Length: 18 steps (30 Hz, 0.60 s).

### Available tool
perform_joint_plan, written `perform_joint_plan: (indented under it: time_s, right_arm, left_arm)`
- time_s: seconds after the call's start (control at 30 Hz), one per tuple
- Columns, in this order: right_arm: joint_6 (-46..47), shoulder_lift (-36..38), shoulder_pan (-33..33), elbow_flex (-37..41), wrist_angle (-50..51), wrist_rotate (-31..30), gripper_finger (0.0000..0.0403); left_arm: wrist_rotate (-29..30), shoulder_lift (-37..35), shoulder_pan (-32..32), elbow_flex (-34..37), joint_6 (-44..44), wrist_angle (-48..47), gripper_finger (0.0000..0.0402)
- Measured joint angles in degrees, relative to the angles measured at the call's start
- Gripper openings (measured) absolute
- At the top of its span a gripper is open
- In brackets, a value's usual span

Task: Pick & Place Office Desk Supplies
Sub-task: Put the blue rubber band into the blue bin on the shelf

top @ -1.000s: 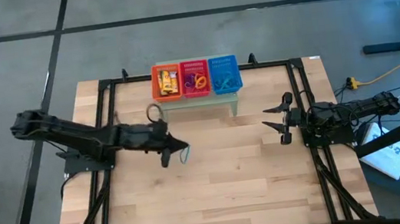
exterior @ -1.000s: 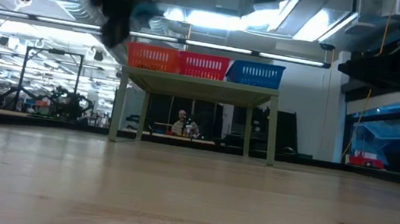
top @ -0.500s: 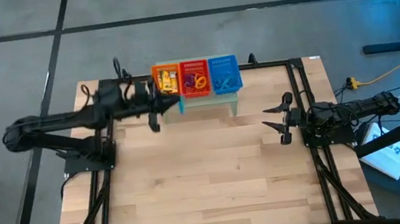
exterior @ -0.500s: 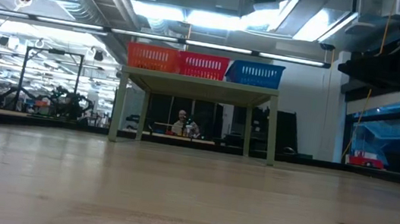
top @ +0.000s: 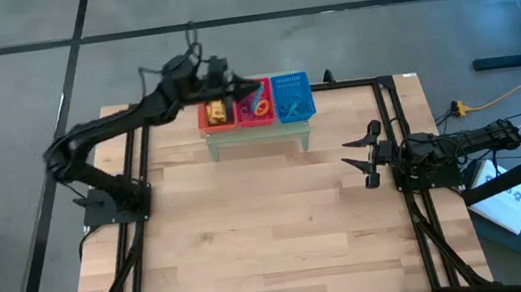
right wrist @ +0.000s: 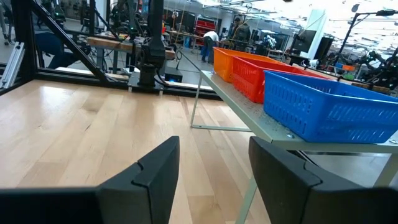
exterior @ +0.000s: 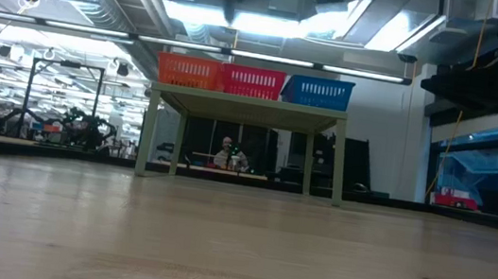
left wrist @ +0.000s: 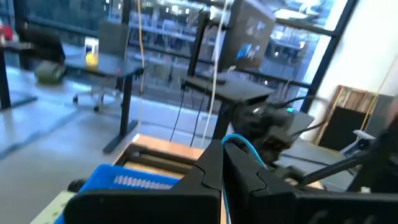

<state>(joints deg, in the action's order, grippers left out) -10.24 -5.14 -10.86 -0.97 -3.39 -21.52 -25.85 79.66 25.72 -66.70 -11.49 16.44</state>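
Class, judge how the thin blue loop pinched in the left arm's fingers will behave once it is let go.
The blue loop arches thinly above the shut fingers, so it is probably light and bendy. Over the baskets, it may spring or bounce when dropped.

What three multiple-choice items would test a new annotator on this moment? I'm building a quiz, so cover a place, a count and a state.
1. Where is the left gripper?
A. Above the baskets on the small stand
B. Low over the table's middle
C. Beside the right arm's base

2. How many mesh baskets stand on the stand?
A. Two
B. Three
C. Four

3. What is the left gripper doing?
A. Open, empty
B. Shut on a yellow block
C. Shut on a thin blue loop

Key: 1 A, the high view shows the left gripper over the baskets on the stand. 2 B, the orange, red and blue baskets sit in a row. 3 C, the left wrist view shows the blue loop pinched between closed fingers. The right gripper waits open at the table's right.
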Motion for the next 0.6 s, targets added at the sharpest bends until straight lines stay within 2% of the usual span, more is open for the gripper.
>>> perform_joint_plan:
  time_s: [0.27, 0.43, 0.6]
  right_arm:
    - [0.2, 0.0, 0.0, 0.0, 0.0, 0.0, 0.0195]
    - [0.2, 0.0, 0.0, 0.0, 0.0, 0.0, 0.0195]
    - [0.2, 0.0, 0.0, 0.0, 0.0, 0.0, 0.0195]
  left_arm:
    - [-5.7, 16.3, 3.8, -12.5, -1.5, 2.2, 0.0001]
    - [-5.9, 24.2, 4.8, -19.8, -2.2, 1.8, 0.0001]
    - [-7.2, 30.3, 5.0, -24.3, -3.5, 1.7, 0.0002]
